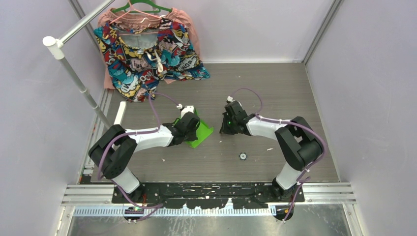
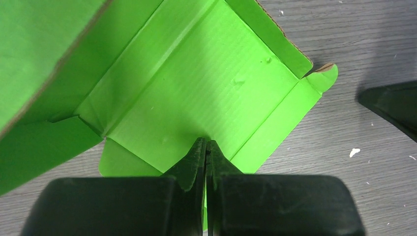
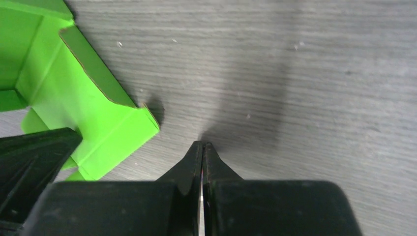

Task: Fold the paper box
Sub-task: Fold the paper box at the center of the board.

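The paper box [image 1: 202, 133] is a lime-green die-cut card lying partly unfolded on the grey table, side flaps raised. In the left wrist view it [image 2: 196, 83] fills most of the frame, its inner floor facing up. My left gripper [image 1: 193, 129] sits at the box's near edge, and its jaws [image 2: 206, 145] are shut and empty. My right gripper [image 1: 227, 126] is shut and empty, just right of the box and apart from it. In the right wrist view its tips [image 3: 202, 146] hang over bare table, with a box corner [image 3: 83, 108] at the left.
A colourful patterned garment [image 1: 147, 54] hangs on a green hanger at the back left. A white-capped metal rack pole [image 1: 74, 73] slants along the left side. A small round object [image 1: 242, 156] lies on the table near the front. Walls enclose the table.
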{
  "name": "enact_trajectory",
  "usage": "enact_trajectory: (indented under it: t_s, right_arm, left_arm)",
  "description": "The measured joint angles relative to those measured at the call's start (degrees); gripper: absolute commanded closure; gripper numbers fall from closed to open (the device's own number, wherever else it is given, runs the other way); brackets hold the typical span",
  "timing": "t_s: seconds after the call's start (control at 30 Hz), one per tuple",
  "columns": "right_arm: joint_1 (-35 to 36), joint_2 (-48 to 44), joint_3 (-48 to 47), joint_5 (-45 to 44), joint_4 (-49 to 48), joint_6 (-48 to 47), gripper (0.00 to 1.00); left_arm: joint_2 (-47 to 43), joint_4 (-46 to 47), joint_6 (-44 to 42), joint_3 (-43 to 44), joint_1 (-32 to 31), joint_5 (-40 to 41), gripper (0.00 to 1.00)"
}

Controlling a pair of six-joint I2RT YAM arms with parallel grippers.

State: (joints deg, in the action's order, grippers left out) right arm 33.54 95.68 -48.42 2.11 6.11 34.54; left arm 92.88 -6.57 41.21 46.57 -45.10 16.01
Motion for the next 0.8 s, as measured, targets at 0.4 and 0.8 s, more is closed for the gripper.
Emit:
enact_trajectory:
  t_s: [0.4, 0.8]
  right_arm:
    - [0.0, 5.8, -2.9, 4.1, -8.4, 0.5, 0.99]
    - [-0.2, 6.3, -3.2, 5.4, -9.4, 0.5, 0.99]
  left_arm:
    - [0.0, 0.0, -0.8, 0.0, 0.0, -0.4, 1.0]
    - [0.4, 0.2, -1.2, 0.3, 0.0, -0.6, 1.0]
